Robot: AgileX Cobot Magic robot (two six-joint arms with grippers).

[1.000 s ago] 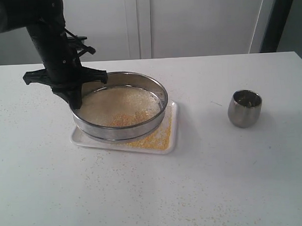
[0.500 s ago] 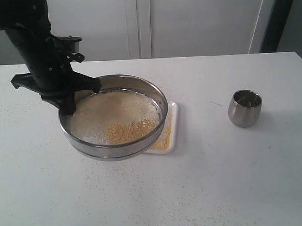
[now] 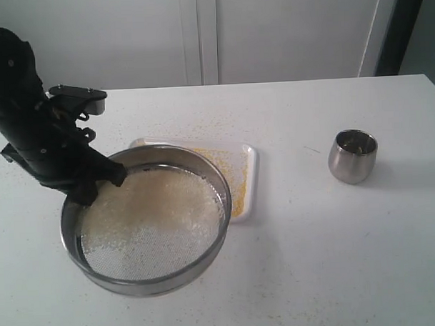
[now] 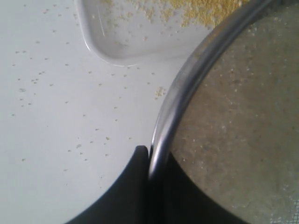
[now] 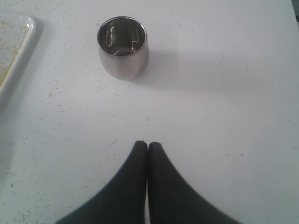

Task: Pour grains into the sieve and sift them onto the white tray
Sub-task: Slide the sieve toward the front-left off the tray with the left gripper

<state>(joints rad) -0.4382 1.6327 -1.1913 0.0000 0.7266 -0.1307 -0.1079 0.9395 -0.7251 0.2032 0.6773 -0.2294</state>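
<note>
Sieve (image 3: 147, 285), clamped at its left rim by the left gripper (image 3: 88, 195), is held overlapping the white tray (image 3: 250, 183); pale grains (image 3: 155, 208) are retained inside. Yellow meal (image 3: 221, 166) is scattered on the tray. Rightward stands a steel cup (image 3: 352, 157); the right gripper (image 5: 148, 149) is closed, empty.

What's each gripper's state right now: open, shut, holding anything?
Left gripper: closed on the rim of the sieve.
Right gripper: closed, holding nothing.

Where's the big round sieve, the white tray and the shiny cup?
Round steel sieve (image 3: 147, 285): exterior view, front wall.
White rectangular tray (image 3: 252, 177): exterior view, right rim.
Small steel cup (image 3: 352, 164): exterior view, side.
</note>
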